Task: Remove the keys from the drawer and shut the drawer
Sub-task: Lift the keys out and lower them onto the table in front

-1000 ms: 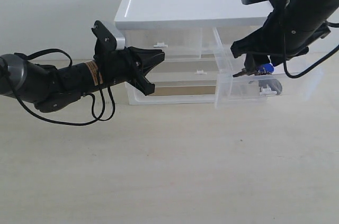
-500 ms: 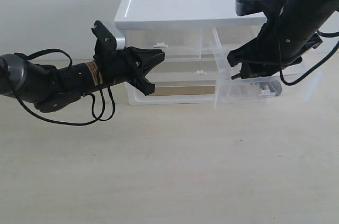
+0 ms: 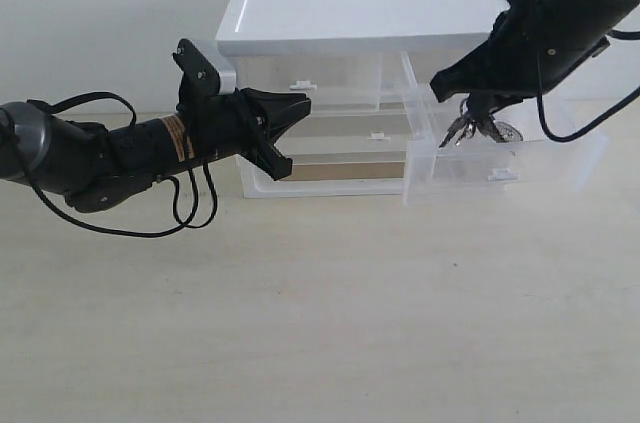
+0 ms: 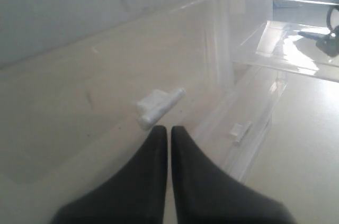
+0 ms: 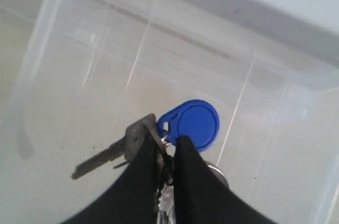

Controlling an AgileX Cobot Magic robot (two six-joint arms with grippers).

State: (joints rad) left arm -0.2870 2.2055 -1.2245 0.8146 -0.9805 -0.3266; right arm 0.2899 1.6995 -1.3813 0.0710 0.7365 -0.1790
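Note:
The keys (image 5: 193, 122), silver on a ring with a round blue fob, hang pinched between my right gripper's (image 5: 167, 142) fingers. In the exterior view that gripper (image 3: 475, 115) holds the keys (image 3: 480, 130) just above the drawer (image 3: 500, 171), which stands pulled out at the cabinet's upper right. The drawer's translucent floor (image 5: 106, 75) lies below the keys. My left gripper (image 3: 303, 109) is shut and holds nothing. It hovers at the cabinet front, its tips (image 4: 169, 130) just short of a white tab handle (image 4: 159, 105).
The white-topped cabinet (image 3: 350, 8) stands at the back against the wall. Its left small drawer (image 3: 320, 78) and the full-width drawer (image 3: 330, 171) beneath are pushed in. Pale tabletop (image 3: 320, 323) stretches in front of the cabinet.
My right gripper dipped into the drawer, then rose with the keys, which now hang above the drawer floor. The left arm has not moved.

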